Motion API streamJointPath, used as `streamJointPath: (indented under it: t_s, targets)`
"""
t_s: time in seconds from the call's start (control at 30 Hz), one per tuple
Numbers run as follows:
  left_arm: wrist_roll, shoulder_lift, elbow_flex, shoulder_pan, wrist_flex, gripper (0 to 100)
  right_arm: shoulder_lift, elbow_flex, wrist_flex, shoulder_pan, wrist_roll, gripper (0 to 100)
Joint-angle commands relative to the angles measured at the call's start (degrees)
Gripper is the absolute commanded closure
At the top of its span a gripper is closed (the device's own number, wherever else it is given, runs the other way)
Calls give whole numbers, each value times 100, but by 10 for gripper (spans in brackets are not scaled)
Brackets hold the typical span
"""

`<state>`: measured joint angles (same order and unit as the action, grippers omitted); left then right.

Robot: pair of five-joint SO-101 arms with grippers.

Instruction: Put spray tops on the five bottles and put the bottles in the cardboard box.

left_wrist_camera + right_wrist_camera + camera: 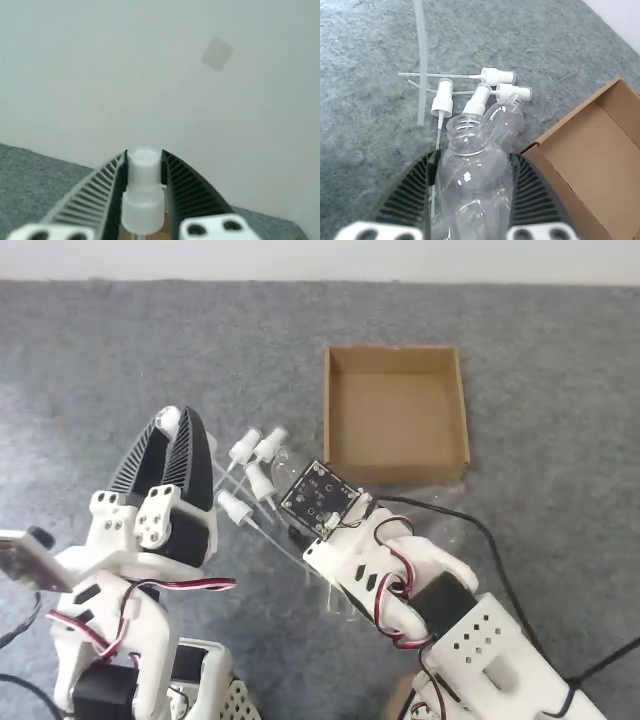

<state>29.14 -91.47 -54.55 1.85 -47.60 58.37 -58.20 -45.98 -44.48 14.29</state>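
Pincer on the left arm (144, 156) is lifted off the desk (100, 360), its ribbed black fingers clamped on one white spray top (144, 187). The right pincer (472, 159) grips one clear bottle (470, 190) round its body, the neck uncapped. Just beyond it a second bottle (506, 117) lies on its side. Four more spray tops (442, 97) rest on the grey desk around that bottle's neck, their thin tubes trailing. One cardboard box (395, 410) sits near them, open side up.
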Motion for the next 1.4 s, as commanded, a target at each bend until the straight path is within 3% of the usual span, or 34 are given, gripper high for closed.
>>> streamJointPath:
  t_s: [0.0,0.23,0.7,1.03,1.37]
  targets:
    - [18,-53,251,9,360,989,110,44,101,57,-70,992]
    - [26,-53,-154,26,1196,989,110,-9,84,-251,-70,992]
    - [9,-53,-286,448,563,989,171,-62,101,-224,-35,992]
    - [9,-18,-1051,501,932,989,180,-62,119,-224,-44,992]
    - [-554,-9,-1473,1380,738,989,848,-35,127,-40,-26,992]
